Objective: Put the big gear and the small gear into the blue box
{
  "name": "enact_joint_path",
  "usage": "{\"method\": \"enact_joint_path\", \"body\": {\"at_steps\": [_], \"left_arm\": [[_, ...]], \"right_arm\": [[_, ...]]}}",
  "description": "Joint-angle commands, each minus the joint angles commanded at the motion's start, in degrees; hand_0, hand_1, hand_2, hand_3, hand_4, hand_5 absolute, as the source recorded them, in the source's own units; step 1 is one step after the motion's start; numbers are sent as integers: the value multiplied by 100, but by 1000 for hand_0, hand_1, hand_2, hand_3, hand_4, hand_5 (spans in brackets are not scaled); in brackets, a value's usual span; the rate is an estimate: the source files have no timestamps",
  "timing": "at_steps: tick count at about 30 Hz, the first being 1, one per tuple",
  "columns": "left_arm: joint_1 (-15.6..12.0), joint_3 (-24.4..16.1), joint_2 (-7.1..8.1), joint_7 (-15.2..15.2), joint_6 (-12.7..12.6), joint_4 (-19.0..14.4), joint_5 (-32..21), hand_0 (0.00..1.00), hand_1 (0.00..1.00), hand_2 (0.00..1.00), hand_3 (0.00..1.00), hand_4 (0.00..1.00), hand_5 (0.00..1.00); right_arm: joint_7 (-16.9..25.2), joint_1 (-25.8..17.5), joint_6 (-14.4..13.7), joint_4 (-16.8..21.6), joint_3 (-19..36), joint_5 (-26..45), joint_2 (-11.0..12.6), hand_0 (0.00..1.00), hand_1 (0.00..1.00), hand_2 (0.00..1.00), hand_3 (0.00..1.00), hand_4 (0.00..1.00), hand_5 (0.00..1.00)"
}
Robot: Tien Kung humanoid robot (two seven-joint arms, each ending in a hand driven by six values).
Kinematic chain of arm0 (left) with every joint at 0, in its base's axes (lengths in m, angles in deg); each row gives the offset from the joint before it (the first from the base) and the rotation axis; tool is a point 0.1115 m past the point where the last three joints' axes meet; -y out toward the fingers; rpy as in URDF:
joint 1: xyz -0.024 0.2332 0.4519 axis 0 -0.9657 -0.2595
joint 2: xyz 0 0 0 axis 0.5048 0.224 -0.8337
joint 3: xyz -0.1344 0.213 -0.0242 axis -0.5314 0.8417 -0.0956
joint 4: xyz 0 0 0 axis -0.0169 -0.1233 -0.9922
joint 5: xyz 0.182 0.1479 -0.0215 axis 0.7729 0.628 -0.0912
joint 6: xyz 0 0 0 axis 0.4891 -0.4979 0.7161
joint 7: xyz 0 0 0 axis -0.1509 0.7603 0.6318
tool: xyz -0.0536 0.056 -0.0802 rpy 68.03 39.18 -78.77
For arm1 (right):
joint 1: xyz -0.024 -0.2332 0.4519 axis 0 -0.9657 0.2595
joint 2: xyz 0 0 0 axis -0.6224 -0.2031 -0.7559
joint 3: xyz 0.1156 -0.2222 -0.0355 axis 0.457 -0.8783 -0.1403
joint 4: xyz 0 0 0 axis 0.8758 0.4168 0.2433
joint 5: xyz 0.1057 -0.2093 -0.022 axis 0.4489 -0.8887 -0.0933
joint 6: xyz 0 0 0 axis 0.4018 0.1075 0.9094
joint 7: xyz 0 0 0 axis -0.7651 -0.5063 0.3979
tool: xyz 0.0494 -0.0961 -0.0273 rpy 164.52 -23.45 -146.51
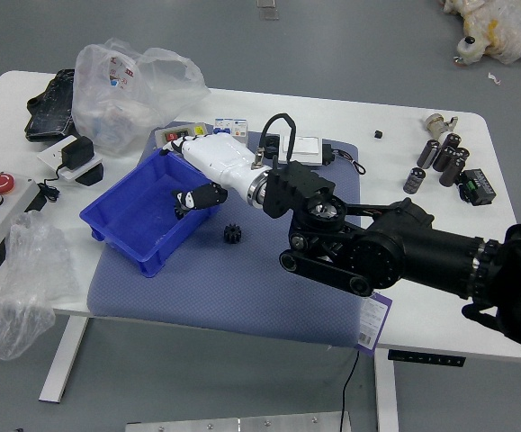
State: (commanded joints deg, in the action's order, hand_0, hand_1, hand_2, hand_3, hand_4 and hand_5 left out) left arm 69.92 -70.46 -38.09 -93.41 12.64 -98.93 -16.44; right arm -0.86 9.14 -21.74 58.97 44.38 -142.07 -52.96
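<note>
My right hand (181,171) reaches over the blue box (136,214) from the right, fingers and thumb spread wide apart. Just by the thumb tip, inside the box's right part, shows a dark toothed edge of the big gear (181,206); the thumb partly hides it, and I cannot tell if they touch. The small black gear (232,234) lies on the grey-blue mat, right of the box and below the hand. My left hand is out of view.
Behind the box are a clear plastic bag (125,94) and a yellow-grey switch box (181,134). A white device (303,150) lies behind my right wrist. Control buttons (3,184) stand at the far left, dark cylinders (444,157) at the right.
</note>
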Motion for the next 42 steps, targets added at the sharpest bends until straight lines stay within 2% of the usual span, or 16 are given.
{"method": "enact_joint_path", "body": {"at_steps": [4, 5, 8, 10, 11, 12, 16, 18, 28, 29, 34, 35, 40, 41, 42], "left_arm": [[-15, 49, -21, 27, -7, 5, -70, 665, 644, 626, 697, 700, 381], [-21, 53, -27, 29, -9, 6, -81, 665, 644, 626, 697, 699, 381], [-39, 68, -42, 39, -14, 8, -118, 665, 644, 626, 697, 699, 381], [-51, 72, -50, 44, -18, 10, -134, 665, 644, 626, 697, 699, 381], [-54, 73, -52, 46, -20, 11, -139, 665, 644, 626, 697, 700, 382], [-56, 74, -54, 48, -20, 11, -142, 665, 644, 626, 697, 700, 382], [-51, 83, -68, 56, -18, 13, -148, 665, 644, 626, 697, 700, 382], [-42, 85, -69, 60, -17, 13, -145, 665, 644, 626, 697, 700, 382], [-18, 62, -73, 45, -13, 9, -108, 665, 644, 626, 697, 700, 382], [-18, 62, -73, 43, -13, 9, -107, 665, 644, 626, 696, 700, 383], [-18, 48, -70, 32, -12, 7, -92, 665, 644, 626, 696, 700, 383], [-17, 50, -70, 33, -12, 7, -93, 665, 644, 626, 695, 700, 382], [-8, 92, -69, 55, -10, 8, -124, 665, 644, 626, 695, 700, 382], [-7, 100, -69, 59, -10, 8, -129, 664, 644, 627, 696, 700, 382], [-6, 106, -71, 62, -10, 8, -134, 664, 644, 627, 696, 700, 382]], "right_arm": [[-126, -346, 42, 317, 402, -185, 374, 540, 774, 824, 822, 691, 322], [-166, -460, 35, 414, 500, -239, 482, 447, 683, 780, 818, 713, 323], [-248, -785, -29, 686, 704, -322, 735, 447, 683, 780, 818, 713, 323], [-301, -1050, -87, 860, 845, -417, 856, 447, 683, 780, 818, 713, 323], [-314, -1152, -98, 903, 884, -443, 883, 412, 626, 756, 807, 731, 329], [-323, -1252, -109, 924, 912, -465, 895, 412, 626, 756, 807, 731, 329], [-336, -1498, -127, 886, 881, -476, 877, 412, 626, 756, 807, 731, 329], [-327, -1520, -131, 822, 794, -434, 842, 394, 594, 743, 801, 738, 333], [-277, -1404, -140, 357, 323, -134, 587, 387, 568, 719, 786, 743, 331], [-278, -1397, -137, 331, 277, -110, 573, 382, 544, 660, 746, 756, 342], [-295, -1369, -113, 254, 78, -28, 508, 382, 544, 660, 746, 756, 342], [-298, -1365, -111, 240, 51, -18, 496, 378, 507, 593, 710, 759, 339], [-305, -1342, -119, 121, -79, 84, 441, 378, 507, 593, 710, 759, 339], [-301, -1337, -127, 90, -98, 106, 429, 365, 485, 534, 666, 606, 229], [-297, -1330, -138, 53, -117, 129, 415, 365, 485, 534, 666, 606, 229]]}}
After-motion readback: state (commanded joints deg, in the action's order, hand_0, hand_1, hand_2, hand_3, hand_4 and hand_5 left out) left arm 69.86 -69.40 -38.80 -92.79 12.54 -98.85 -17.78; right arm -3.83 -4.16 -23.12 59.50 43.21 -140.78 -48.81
